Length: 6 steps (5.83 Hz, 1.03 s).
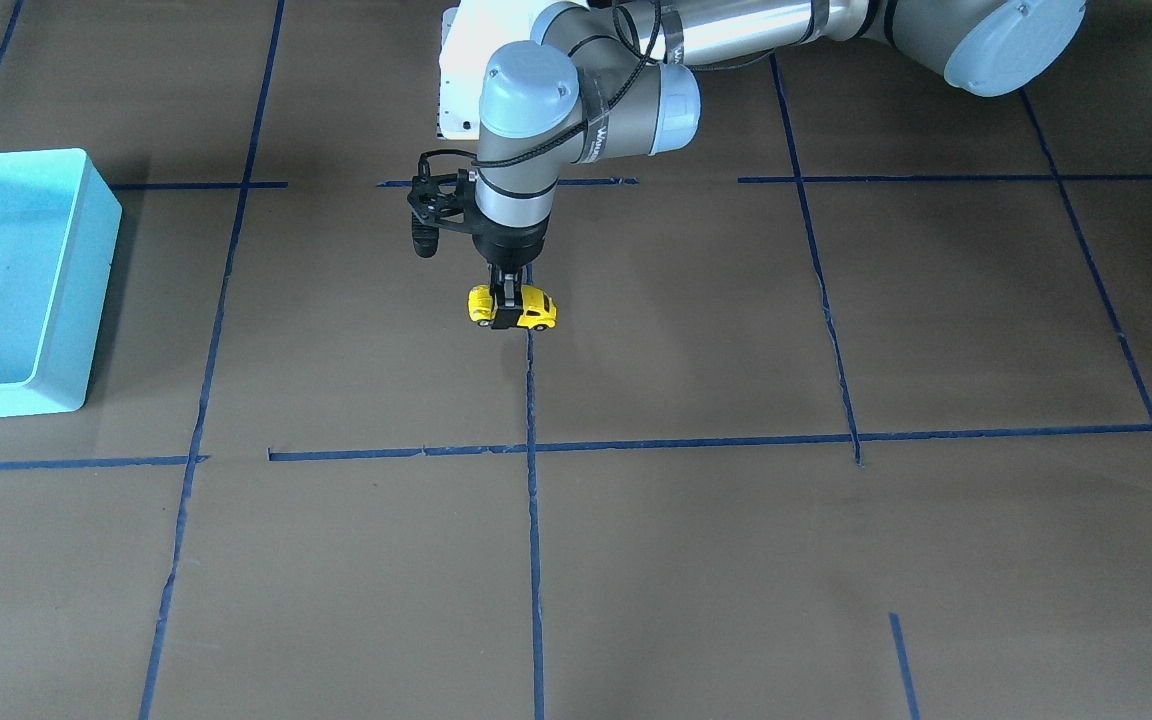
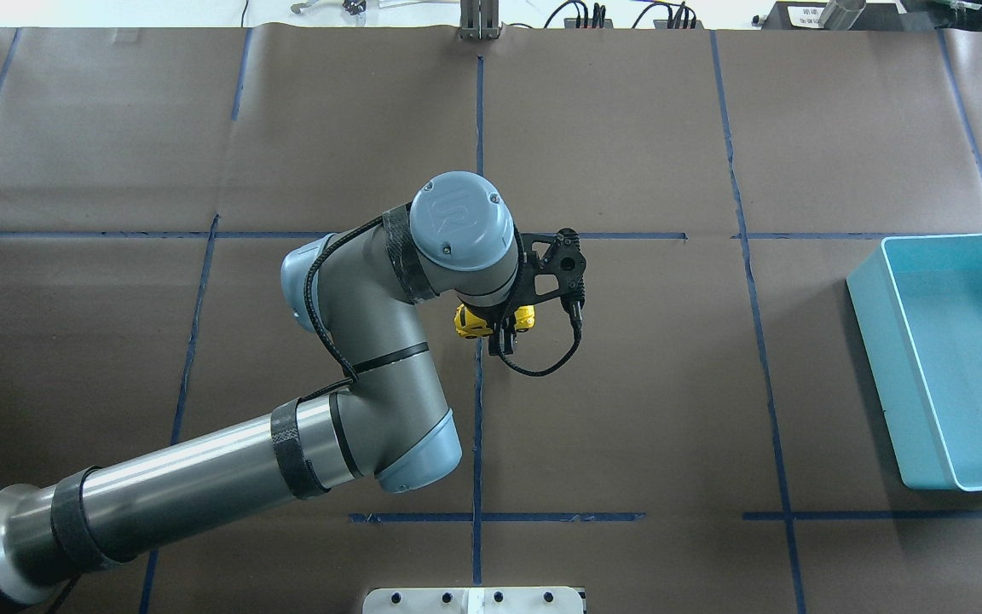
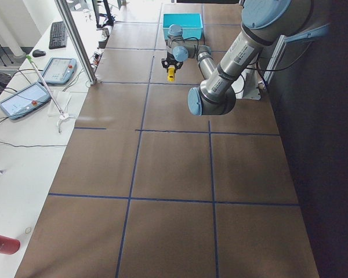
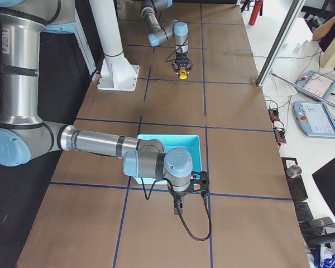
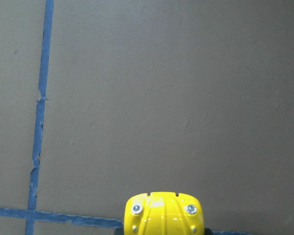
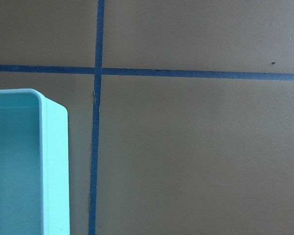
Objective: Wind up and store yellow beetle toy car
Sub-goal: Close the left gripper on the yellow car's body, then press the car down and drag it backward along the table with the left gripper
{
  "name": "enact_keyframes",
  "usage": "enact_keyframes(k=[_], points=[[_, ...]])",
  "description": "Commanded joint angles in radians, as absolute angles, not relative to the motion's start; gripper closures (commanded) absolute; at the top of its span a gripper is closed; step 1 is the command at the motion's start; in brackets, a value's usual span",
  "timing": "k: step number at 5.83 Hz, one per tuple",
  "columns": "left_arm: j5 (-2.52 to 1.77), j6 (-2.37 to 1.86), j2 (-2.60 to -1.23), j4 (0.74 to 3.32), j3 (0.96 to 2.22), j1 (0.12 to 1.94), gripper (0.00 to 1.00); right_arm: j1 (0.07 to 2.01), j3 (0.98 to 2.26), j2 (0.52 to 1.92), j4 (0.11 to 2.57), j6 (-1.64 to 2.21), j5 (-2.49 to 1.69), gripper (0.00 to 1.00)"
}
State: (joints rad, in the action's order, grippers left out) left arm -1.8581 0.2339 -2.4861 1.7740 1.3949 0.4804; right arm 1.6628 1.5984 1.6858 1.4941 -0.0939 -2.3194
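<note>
The yellow beetle toy car (image 1: 536, 308) is held in my left gripper (image 1: 507, 312), whose fingers are shut across its middle, near a blue tape line at mid-table. It also shows in the overhead view (image 2: 470, 321), partly under the wrist, and its yellow end fills the bottom of the left wrist view (image 5: 162, 215). Its wheels are clear of the table. My right gripper (image 4: 178, 207) hangs beside the turquoise bin (image 4: 170, 142); I cannot tell whether it is open or shut.
The turquoise bin (image 2: 875, 341) stands at the table's right end, as the overhead view shows it, and looks empty. Its rim (image 6: 54, 161) fills the right wrist view's lower left. Brown paper with blue tape lines (image 1: 533, 520) covers the table.
</note>
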Motion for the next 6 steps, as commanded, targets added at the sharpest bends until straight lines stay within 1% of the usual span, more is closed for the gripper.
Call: enact_keyframes(k=[1,6], points=[[-1.923,0.233,-2.484,1.825,1.345,0.485,1.0,1.663,1.598,1.686,1.494,-0.094,-2.319,0.0],[-1.934,0.242,-2.468,1.832,1.327,0.486,1.0,1.663,1.598,1.686,1.494,-0.094,-2.319,0.0]])
